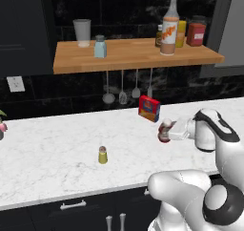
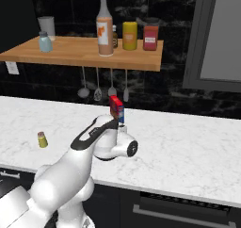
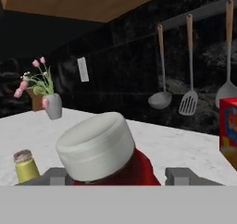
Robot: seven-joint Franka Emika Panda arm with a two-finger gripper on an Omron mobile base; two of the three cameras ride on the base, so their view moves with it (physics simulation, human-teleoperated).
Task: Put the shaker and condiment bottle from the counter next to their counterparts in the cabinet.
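Observation:
The red condiment bottle (image 1: 164, 131) with a white cap (image 3: 96, 146) sits between my gripper (image 1: 167, 132) fingers (image 3: 183, 176), just above the white marble counter (image 1: 57, 149). The gripper (image 3: 118, 177) is shut on it from the side, and the bottle leans in the hand view. The yellow-green shaker (image 1: 102, 155) (image 2: 42, 140) (image 3: 25, 165) stands alone on the counter to the left. On the wooden cabinet shelf (image 1: 133, 58) (image 2: 70, 53) stand the counterparts: a pale blue shaker (image 1: 100, 47) (image 2: 45, 42) and a tall orange-labelled bottle (image 1: 169, 29) (image 2: 104, 29).
A red box (image 1: 149, 108) (image 2: 116, 109) (image 3: 229, 126) stands just behind the gripper. Utensils (image 1: 121, 94) hang under the shelf. A glass (image 1: 82, 33) and jars (image 1: 196, 33) share the shelf. A vase of flowers (image 3: 51, 102) is at the counter's far left.

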